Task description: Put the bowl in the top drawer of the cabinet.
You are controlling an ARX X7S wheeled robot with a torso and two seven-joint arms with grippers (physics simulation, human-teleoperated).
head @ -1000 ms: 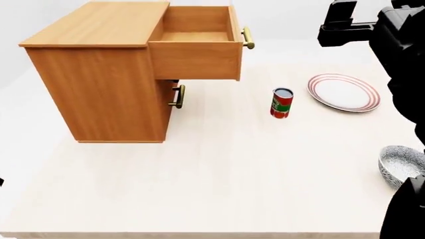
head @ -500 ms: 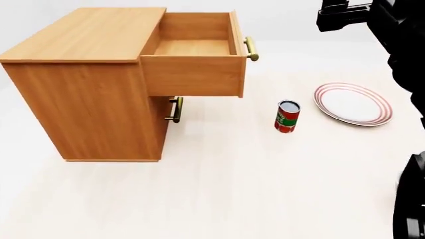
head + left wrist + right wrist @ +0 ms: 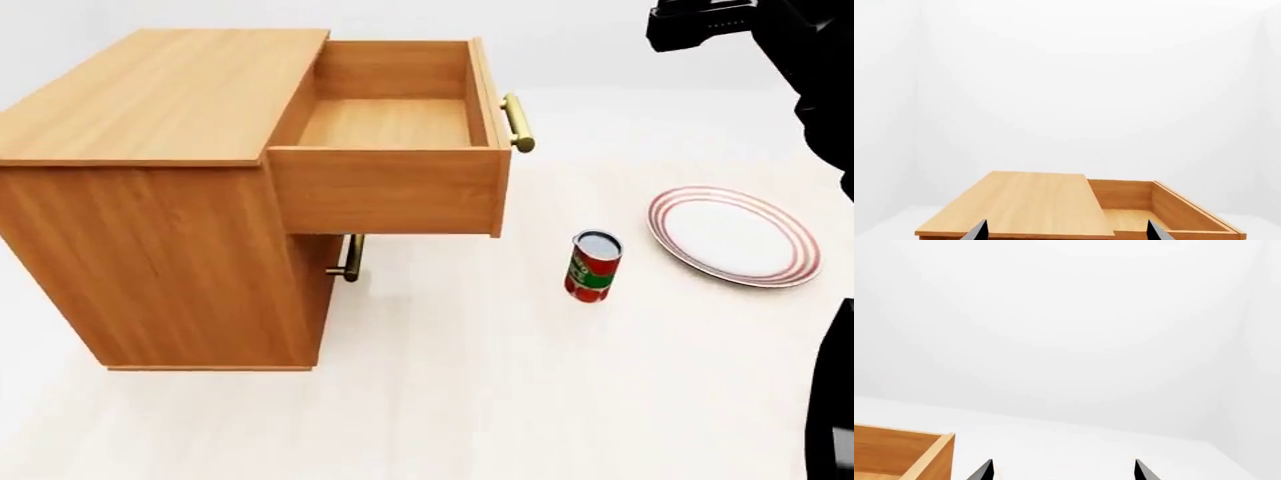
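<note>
The bowl is out of view now. The light-brown cabinet (image 3: 160, 90) stands at the left of the head view, with its top drawer (image 3: 387, 190) pulled out and nothing inside; the drawer's brass handle (image 3: 518, 122) points right. In the left wrist view, my left gripper (image 3: 1066, 232) is open short of the cabinet (image 3: 1024, 202) and the open top drawer (image 3: 1147, 210). My right gripper (image 3: 1063, 471) is open and holds nothing, with a corner of the top drawer (image 3: 921, 455) off to one side. My right arm (image 3: 787, 50) shows dark at the head view's top right.
A red can (image 3: 593, 266) stands upright on the white table (image 3: 507, 400), to the right of the cabinet. A flat white plate with red rim rings (image 3: 734, 236) lies further right. The lower drawer's brass handle (image 3: 350, 258) shows under the open drawer.
The head view has shifted, so the cabinet, can and plate look larger and lower. The bowl, at the lower right a second ago, has dropped out of view.
</note>
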